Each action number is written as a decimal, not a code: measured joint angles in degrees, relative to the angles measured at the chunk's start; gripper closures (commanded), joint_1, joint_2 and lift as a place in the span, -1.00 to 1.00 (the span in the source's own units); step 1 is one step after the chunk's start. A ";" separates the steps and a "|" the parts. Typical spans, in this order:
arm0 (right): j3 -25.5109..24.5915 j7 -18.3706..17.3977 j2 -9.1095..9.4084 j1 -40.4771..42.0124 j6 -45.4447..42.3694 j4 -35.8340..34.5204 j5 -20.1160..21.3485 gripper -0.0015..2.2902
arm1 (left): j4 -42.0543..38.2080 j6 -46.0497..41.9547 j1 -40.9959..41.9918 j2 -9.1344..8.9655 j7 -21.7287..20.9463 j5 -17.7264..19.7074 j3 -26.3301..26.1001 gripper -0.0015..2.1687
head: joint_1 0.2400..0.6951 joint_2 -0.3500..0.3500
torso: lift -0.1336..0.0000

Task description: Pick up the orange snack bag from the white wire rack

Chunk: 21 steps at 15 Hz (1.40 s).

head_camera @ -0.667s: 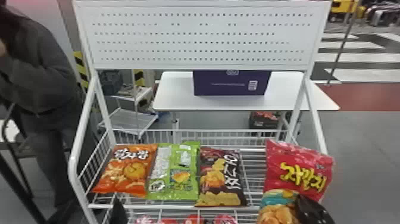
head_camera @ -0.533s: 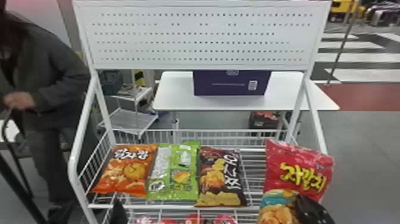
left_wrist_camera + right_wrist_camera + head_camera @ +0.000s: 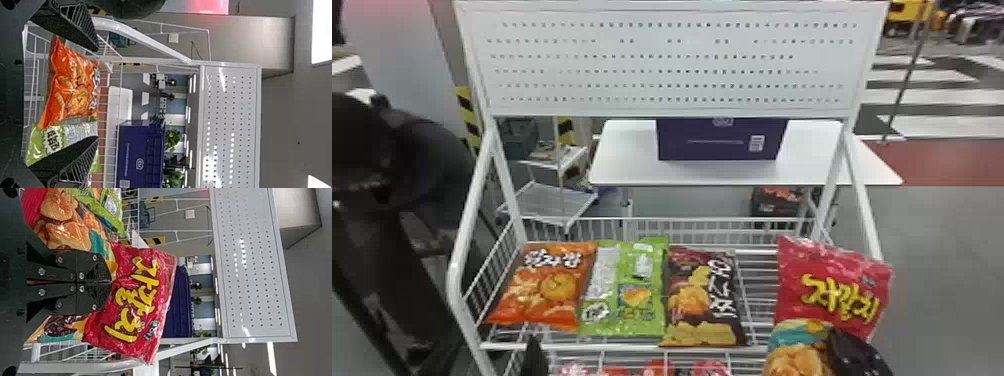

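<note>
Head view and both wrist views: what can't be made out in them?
- Middle of the red bag, right wrist view: behind the right gripper.
- Part of the green bag, left wrist view: behind a finger of the left gripper.
- Lower red packs, head view: cut off by the bottom edge.
- Purple box's top, head view: behind the white panel.

On the wire rack (image 3: 612,347), from left to right, lie the first snack bag (image 3: 547,285), second snack bag (image 3: 627,290) and third snack bag (image 3: 702,300). Farther right, the fourth snack bag (image 3: 832,285) is in the right end effector (image 3: 837,340). Behind the wire rack, a box (image 3: 702,142) sits on a surface (image 3: 627,167), right of a cart (image 3: 547,202).
</note>
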 measured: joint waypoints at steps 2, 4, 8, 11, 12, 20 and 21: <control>0.06 0.00 -0.02 0.03 0.00 -0.03 0.00 0.94 | 0.92 2.01 -2.31 -0.01 -0.45 0.15 -0.05 -0.92 | 0.14 0.00 | 1.00; 0.18 0.00 -0.04 0.18 0.00 -0.04 0.01 0.94 | 3.39 4.86 -7.00 -0.20 -0.60 0.72 -0.54 -0.92 | 0.14 0.00 | 1.00; 0.35 0.08 -0.05 0.91 -0.40 0.05 0.02 0.94 | 10.97 13.18 -19.12 -0.32 -1.56 1.61 -2.48 -0.92 | 0.14 0.00 | 1.00; 0.36 0.07 -0.07 1.22 -0.70 -0.04 0.16 0.94 | 16.85 21.91 -27.18 -0.14 -2.82 1.41 -3.44 -0.92 | 0.14 0.00 | 1.00; 0.37 0.08 -0.02 1.24 -0.70 -0.04 0.19 0.94 | 18.47 23.78 -29.01 -0.11 -3.24 1.39 -3.58 -0.92 | 0.14 0.00 | 1.00; 0.45 0.18 0.03 0.80 -0.50 0.31 0.12 0.94 | 29.40 26.56 -37.15 -0.47 -4.84 1.70 -3.60 -0.82 | 0.14 0.00 | 1.00; 0.45 0.18 0.01 0.76 -0.49 0.33 0.11 0.94 | 30.02 26.91 -37.68 -0.52 -5.05 1.70 -3.61 -0.66 | 0.14 0.00 | 1.00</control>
